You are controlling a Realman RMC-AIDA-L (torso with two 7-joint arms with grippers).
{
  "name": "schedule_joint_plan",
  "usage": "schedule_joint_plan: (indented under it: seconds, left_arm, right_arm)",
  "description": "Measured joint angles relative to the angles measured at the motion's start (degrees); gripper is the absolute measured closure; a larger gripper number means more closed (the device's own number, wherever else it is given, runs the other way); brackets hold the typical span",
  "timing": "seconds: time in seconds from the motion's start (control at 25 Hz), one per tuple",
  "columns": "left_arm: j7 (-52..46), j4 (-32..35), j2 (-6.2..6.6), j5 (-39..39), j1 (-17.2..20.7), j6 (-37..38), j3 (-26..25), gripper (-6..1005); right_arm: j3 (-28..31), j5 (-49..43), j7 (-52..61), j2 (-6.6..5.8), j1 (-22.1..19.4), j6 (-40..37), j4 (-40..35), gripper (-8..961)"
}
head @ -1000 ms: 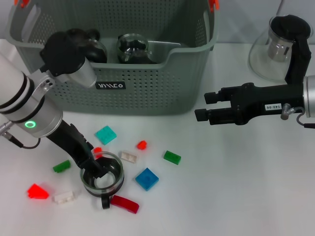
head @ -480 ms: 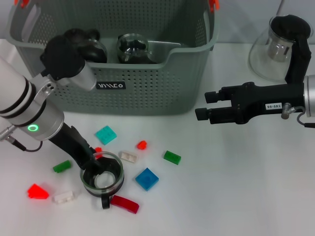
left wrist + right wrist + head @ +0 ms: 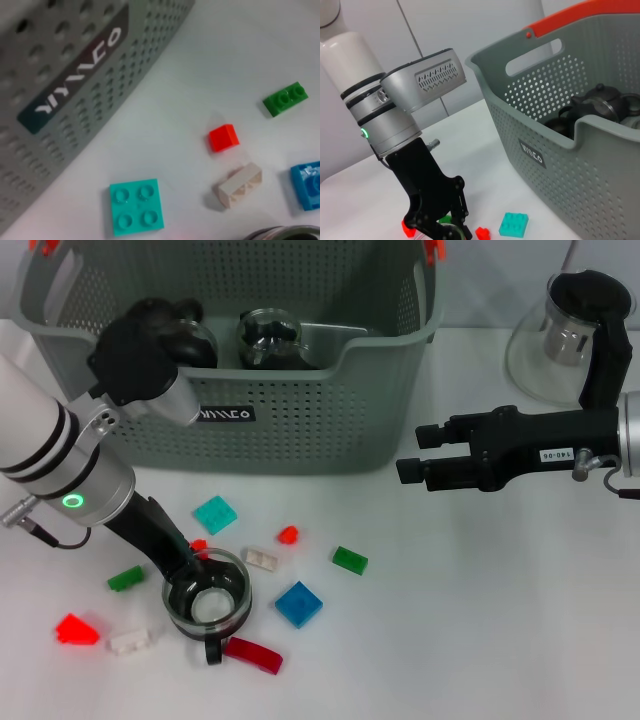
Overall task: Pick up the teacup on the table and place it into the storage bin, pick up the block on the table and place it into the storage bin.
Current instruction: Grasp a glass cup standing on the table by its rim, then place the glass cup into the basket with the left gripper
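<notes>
Behind the scattered blocks stands the storage bin (image 3: 300, 430). Right gripper (image 3: 408, 468), jaws spread, hovers idle beside it. Left gripper (image 3: 195, 575) has slid deeper onto the teacup (image 3: 207, 604), one finger inside the rim; lifting appears imminent, cup resting on the table (image 3: 480, 620).

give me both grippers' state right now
Left gripper: closing on the teacup rim, on the table.
Right gripper: open, empty, beside the storage bin.

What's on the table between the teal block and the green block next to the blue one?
In the head view, a white block and a small red block lie between the teal block and the green block.
</notes>
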Motion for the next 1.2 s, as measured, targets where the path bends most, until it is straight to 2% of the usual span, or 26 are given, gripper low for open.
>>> schedule_joint_plan:
  seconds: [0.4,0.68,0.96,1.2]
  left_arm:
    - [-0.62,-1.55,0.41,-0.36,-0.95,-0.24,-0.39,951]
    - [-0.78,-0.35,0.72,-0.55,-1.32,0.55,-2.11,951]
    - [-0.43,5.33,2.16,-2.16,-1.9,7.67,-8.52,952]
    - [-0.72,11.95,5.16,-12.18,-3.33,18.2,-16.98,952]
  right_arm:
    - [-0.01,0.12,0.0,0.0,-0.05,-0.18,-0.14,249]
    - [-0.01,0.12,0.0,0.0,-0.26,-0.2,-0.27,250]
    - [0.66,0.12,0.0,0.0,-0.52,-0.26,-0.4,250]
    - [0.79,0.12,0.07,0.0,-0.56,-0.54,-0.4,249]
